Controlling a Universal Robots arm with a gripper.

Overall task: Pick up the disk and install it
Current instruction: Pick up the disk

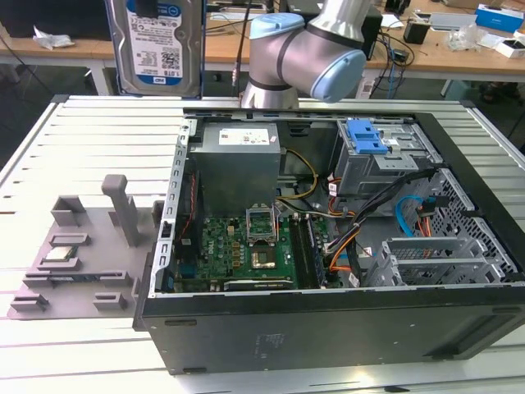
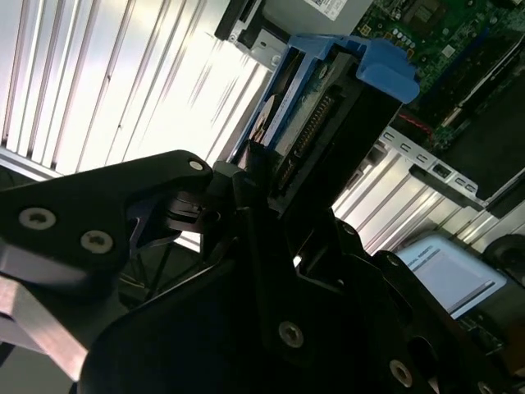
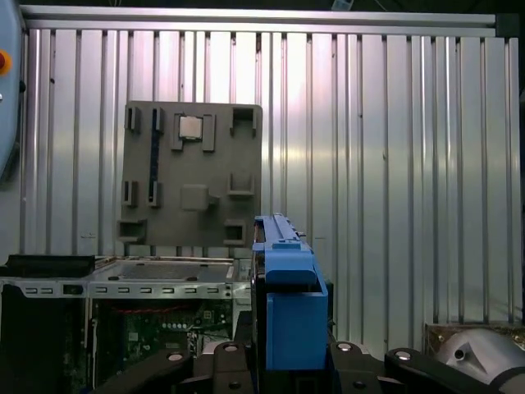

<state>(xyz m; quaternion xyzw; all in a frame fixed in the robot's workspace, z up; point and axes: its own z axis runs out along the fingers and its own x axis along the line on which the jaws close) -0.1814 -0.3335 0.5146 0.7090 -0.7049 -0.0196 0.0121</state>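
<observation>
Exterior view: disk (image 1: 160, 45) raised upright above the far edge of the ribbed desk (image 1: 98, 139), label toward camera, beside the arm (image 1: 308, 53); open computer case (image 1: 328, 328) below; second wrist view: hand (image 2: 275, 176) clenched on the disk's blue-railed end; first wrist view: disk edge-on, grey fixture plate (image 3: 209, 168) behind.

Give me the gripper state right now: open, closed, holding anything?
The gripper is closed, holding the disk.

Cables (image 1: 305, 182) crowd the gap between power supply (image 1: 236, 164) and drive cage (image 1: 385, 164).
</observation>
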